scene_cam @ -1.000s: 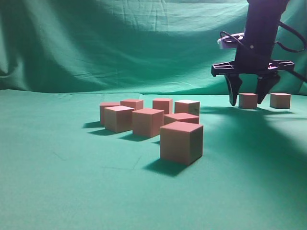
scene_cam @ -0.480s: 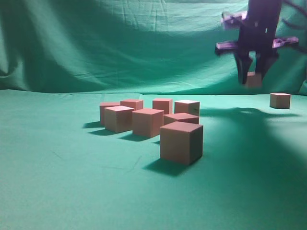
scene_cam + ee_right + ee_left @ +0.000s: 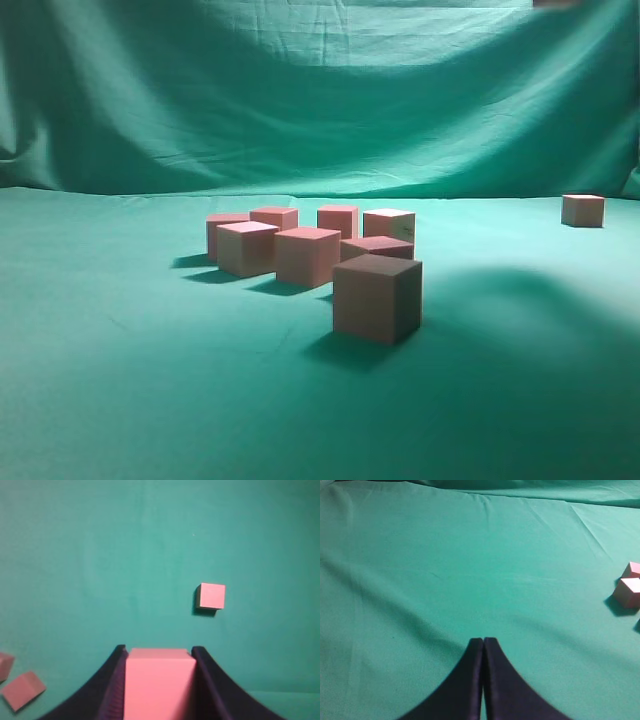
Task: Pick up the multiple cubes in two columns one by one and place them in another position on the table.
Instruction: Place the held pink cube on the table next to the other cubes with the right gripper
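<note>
Pink cube sits clamped between the right gripper jaws above the table, another cube at 1 o'clock, left gripper pinched closed on nothing.

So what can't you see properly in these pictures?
- Right gripper: out of the exterior view; only a blurred pink scrap at the top edge.
- Held cube: bottom cut off in the right wrist view.
- Cubes: cut off by the left wrist view's right edge.

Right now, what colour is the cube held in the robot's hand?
Pink-red; the held cube shows best in the right wrist view.
</note>
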`<state>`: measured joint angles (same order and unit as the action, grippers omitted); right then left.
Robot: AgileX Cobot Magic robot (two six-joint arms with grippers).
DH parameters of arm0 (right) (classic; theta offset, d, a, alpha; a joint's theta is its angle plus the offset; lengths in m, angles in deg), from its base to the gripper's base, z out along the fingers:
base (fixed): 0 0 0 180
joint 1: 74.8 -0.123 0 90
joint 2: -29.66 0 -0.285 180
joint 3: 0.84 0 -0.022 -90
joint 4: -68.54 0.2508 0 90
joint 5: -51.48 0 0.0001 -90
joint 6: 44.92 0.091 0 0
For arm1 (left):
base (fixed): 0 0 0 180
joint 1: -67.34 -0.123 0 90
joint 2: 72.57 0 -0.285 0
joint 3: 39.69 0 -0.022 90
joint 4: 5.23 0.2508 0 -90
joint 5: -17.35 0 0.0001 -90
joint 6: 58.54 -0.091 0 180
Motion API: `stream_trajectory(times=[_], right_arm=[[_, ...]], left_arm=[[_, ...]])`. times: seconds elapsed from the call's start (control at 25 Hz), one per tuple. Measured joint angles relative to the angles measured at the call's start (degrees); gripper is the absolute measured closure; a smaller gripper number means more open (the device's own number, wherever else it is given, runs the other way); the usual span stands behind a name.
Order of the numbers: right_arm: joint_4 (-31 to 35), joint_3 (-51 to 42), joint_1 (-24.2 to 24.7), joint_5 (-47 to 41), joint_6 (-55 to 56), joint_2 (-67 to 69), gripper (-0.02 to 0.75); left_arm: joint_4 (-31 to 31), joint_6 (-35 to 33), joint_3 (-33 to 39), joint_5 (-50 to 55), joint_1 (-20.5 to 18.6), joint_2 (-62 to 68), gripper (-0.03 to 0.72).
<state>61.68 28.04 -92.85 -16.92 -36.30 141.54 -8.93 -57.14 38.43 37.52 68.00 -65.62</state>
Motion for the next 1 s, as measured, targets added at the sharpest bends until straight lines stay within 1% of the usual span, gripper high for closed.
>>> stream_trajectory(times=[0.16,0.4,0.52,0.64,0.72,0.84,1.0], right_arm=[[2.97,-7.42,-4.75,0.88,-2.58,-6.46,0.472],[7.85,-19.79,-16.67,1.71,-13.42,-8.97,0.472],[12.27,-24.08,-22.16,2.87,-21.45,-8.97,0.472],[17.43,-26.38,-26.69,3.62,-30.48,-7.85,0.472],[19.62,-26.88,-29.60,3.75,-35.17,-5.98,0.472],[20.14,-26.88,-33.03,4.41,-39.79,-2.75,0.472],[20.28,-26.88,-35.21,4.92,-44.45,1.45,0.472]], left_arm=[[0.00,0.00,0.00,0.00,0.00,0.00,0.688],[0.00,0.00,0.00,0.00,0.00,0.00,0.688],[0.00,0.00,0.00,0.00,0.00,0.00,0.688],[0.00,0.00,0.00,0.00,0.00,0.00,0.688],[0.00,0.00,0.00,0.00,0.00,0.00,0.688],[0.00,0.00,0.00,0.00,0.00,0.00,0.688],[0.00,0.00,0.00,0.00,0.00,0.00,0.688]])
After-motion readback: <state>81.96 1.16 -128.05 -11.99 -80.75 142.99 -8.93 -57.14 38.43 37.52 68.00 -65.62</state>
